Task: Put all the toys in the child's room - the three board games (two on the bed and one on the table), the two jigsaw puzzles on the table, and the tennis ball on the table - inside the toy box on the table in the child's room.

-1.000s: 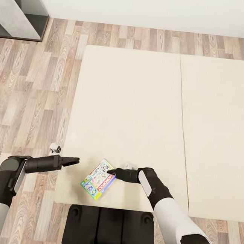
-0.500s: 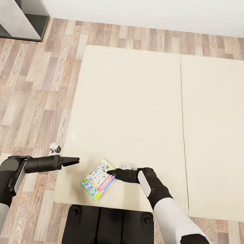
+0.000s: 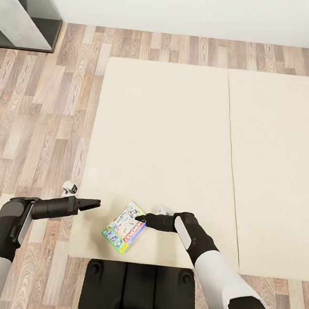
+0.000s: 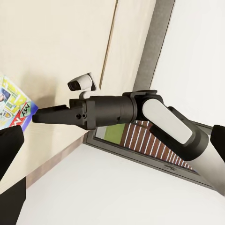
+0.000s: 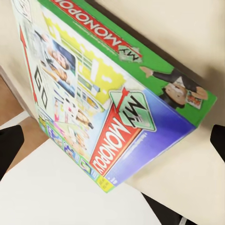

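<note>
A board game (image 3: 124, 227) lies flat near the bed's (image 3: 175, 142) near edge, wide cream mattress free beyond. The right gripper (image 3: 141, 218) touches its right edge, jaws wide. The left gripper (image 3: 95, 204) hovers left, jaw state unclear.

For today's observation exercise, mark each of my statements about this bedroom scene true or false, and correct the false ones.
1. A board game lies on the bed. True.
2. The board game sits at the middle of the bed. False: it lies near the edge closest to the robot.
3. The right tool is at the board game's edge. True.
4. The left tool grips the board game. False: it is apart from the game, to its left.
5. The floor is carpeted. False: it is wood plank.
</note>
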